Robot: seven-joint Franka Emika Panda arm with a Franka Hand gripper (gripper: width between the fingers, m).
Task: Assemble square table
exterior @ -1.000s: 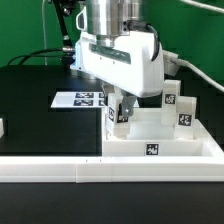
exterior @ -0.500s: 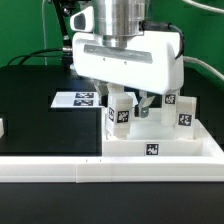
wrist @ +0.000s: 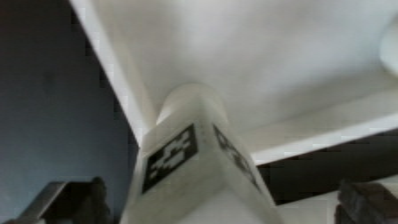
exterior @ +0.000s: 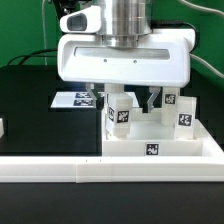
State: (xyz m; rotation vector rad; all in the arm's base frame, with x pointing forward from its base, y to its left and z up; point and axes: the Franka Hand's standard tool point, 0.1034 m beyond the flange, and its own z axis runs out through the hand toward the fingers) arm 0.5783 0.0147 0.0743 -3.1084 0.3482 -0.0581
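With 1 leg point(exterior: 121, 111) standing on the square table point(exterior: 160, 145) near its 9 o'clock edge, the tool point(exterior: 126, 100) straddles it with jaws wide, holding nothing, so the next move probably calls for closing on that leg.

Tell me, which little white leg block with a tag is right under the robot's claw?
The small white tagged leg nearest the exterior view's left, standing between the open gripper fingers. Two other legs stand off toward the right.
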